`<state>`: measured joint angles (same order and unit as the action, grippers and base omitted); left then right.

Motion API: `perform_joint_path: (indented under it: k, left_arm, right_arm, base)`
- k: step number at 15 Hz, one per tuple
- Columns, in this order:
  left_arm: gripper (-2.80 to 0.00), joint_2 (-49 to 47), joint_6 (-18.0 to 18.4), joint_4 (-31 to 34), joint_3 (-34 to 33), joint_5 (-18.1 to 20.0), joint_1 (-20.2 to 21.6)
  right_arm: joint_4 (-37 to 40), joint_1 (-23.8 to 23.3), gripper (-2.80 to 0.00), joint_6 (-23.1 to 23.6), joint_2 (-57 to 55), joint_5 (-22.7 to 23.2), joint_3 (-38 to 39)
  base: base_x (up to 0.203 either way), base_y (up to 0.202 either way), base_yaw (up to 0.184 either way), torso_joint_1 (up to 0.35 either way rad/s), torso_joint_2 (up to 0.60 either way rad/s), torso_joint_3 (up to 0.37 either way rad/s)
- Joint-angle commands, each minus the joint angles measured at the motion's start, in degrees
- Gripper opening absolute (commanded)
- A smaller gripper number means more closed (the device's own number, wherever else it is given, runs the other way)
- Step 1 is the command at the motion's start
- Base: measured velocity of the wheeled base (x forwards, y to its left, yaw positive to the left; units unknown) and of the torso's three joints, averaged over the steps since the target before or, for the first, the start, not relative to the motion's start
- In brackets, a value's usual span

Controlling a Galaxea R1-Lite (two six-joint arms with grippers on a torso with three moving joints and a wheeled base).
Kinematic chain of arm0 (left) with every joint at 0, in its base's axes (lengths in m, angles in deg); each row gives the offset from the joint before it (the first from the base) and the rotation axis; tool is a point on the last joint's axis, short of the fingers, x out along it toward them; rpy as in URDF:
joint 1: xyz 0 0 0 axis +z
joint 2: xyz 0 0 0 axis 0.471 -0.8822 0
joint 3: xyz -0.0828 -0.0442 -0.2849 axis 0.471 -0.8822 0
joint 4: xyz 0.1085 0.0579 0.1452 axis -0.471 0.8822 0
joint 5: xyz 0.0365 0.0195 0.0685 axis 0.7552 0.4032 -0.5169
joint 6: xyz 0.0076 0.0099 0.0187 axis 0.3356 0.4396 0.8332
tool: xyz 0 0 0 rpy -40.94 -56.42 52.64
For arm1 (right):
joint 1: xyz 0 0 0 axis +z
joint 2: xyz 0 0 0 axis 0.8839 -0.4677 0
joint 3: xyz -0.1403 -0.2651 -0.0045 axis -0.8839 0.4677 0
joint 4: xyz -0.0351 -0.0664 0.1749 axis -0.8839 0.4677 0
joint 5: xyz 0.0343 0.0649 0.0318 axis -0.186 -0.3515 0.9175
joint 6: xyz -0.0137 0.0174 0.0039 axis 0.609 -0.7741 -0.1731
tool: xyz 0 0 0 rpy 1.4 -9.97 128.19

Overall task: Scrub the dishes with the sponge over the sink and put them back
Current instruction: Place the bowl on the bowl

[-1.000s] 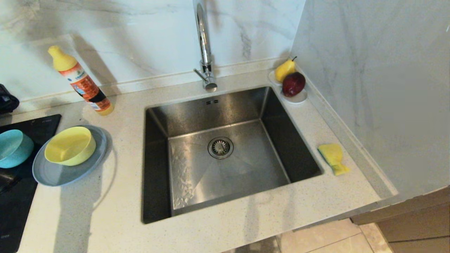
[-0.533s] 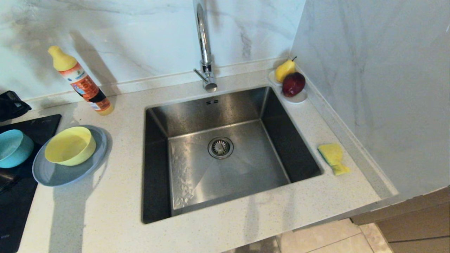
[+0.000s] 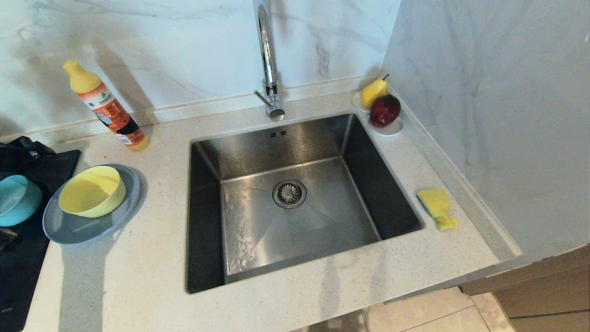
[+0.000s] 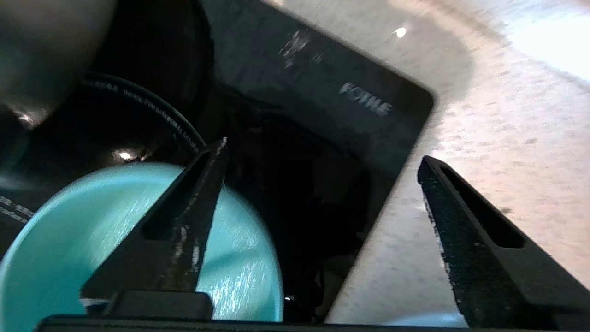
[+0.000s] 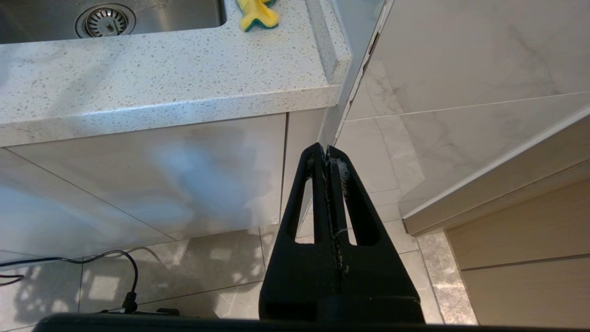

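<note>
Left hand (image 4: 322, 157) spread above teal bowl (image 4: 138, 249)

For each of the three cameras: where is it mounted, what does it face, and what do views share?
Head: high, looking down at the sink; left hand at frame edge.
Left wrist: behind the open left hand, facing the teal bowl on the cooktop.
Right wrist: behind the shut right hand, facing cabinets.
Shared: sponge in head and right wrist; teal bowl in head and left wrist.

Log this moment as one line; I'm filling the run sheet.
left hand: open, above teal bowl | right hand: shut, parked in front of counter | sponge: untouched, right of sink
</note>
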<state>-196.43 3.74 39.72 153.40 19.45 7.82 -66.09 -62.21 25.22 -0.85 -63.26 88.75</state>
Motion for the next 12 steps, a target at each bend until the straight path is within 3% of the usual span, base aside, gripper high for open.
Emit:
perform_joint_path:
  k: [1, 7, 12]
  left_arm:
    - [0.00, -0.85, 0.02, -0.50, -0.01, 0.16, 0.03]
    - [0.00, -1.33, 0.65, -1.72, 0.02, 0.16, 0.12]
    - [0.00, 7.27, -0.58, 2.00, -0.06, 0.32, 0.12]
  right_arm:
    - [0.00, 0.01, -2.80, 0.05, 0.00, 0.03, 0.00]
    - [0.00, 0.01, -2.80, 0.05, -0.08, 0.03, 0.00]
    - [0.00, 0.01, -2.80, 0.05, 0.00, 0.03, 0.00]
  base:
    - [0.000, 0.000, 0.000, 0.000, 0.00, 0.000]
    - [0.000, 0.000, 0.000, 0.000, 0.00, 0.000]
    - [0.000, 0.000, 0.000, 0.000, 0.00, 0.000]
